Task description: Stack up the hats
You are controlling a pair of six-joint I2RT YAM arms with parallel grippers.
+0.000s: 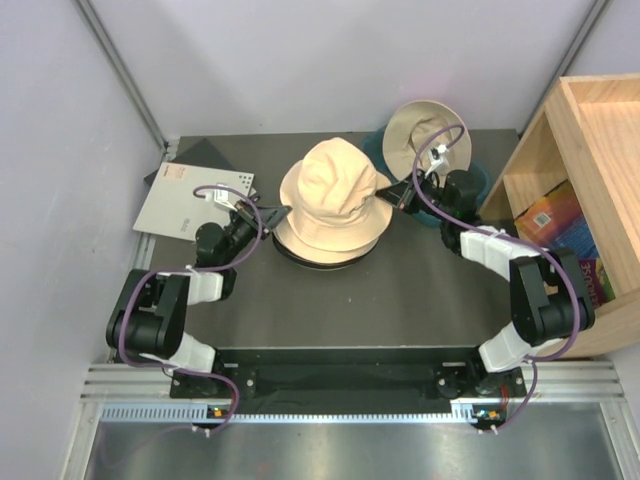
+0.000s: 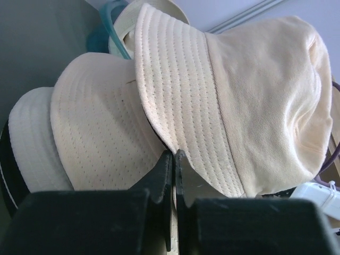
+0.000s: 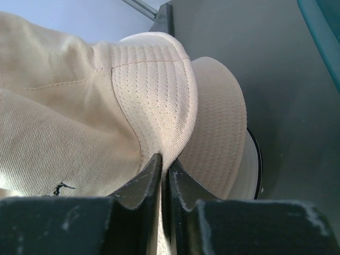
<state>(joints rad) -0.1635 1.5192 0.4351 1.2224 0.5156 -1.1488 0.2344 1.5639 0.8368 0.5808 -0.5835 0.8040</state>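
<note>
Bright, even light from above, with a soft shadow under the hat. Wrist views stay clear past the fingers, which are dark and slightly blurred.

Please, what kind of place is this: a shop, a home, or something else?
Probably a robot test cell: plain grey panel walls enclose a dark table, two robot arms are bolted at its near edge, and hats sit stacked as props.
</note>
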